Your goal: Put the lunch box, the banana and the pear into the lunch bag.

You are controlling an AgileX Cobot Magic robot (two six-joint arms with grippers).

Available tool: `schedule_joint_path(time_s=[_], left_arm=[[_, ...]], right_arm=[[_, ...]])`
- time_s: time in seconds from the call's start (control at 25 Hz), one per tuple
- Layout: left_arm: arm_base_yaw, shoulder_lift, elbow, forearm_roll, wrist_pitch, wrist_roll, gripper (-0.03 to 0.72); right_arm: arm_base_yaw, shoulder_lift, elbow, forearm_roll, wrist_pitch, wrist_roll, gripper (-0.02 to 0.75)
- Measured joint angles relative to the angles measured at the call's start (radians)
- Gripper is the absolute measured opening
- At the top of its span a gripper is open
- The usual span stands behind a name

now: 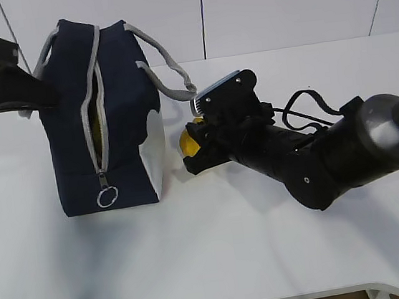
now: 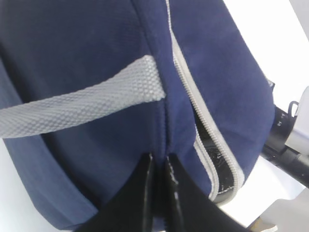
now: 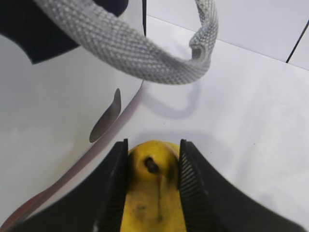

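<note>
The navy lunch bag (image 1: 120,115) stands upright at the left, its grey zipper (image 1: 97,110) partly open along the top and front. Something yellow shows through the gap. My left gripper (image 1: 41,100) is shut on the bag's fabric at its far left end; in the left wrist view its jaws (image 2: 158,160) pinch the navy seam (image 2: 159,96). My right gripper (image 1: 192,150) is shut on the yellow pear (image 1: 186,144), just right of the bag's white side panel (image 1: 155,151). The right wrist view shows the pear (image 3: 153,193) with its dark hole between the pads. The lunch box and the banana are not in view.
The bag's grey handle (image 3: 130,53) loops over the right gripper (image 3: 153,144), close to it. The ring pull (image 1: 107,197) hangs low on the bag's front. The white table (image 1: 218,248) stretches to its front edge. A white wall stands behind.
</note>
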Motion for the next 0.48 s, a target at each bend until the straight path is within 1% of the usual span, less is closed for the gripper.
schedule_joint_path(time_s=[0.24, 0.48], left_arm=[[0.000, 0.000, 0.000, 0.000, 0.000, 0.000, -0.009], [0.000, 0.000, 0.000, 0.000, 0.000, 0.000, -0.009]], right_arm=[[0.000, -0.005, 0.000, 0.000, 0.011, -0.019, 0.276], [0.000, -0.059, 0.000, 0.000, 0.134, -0.039, 0.276]])
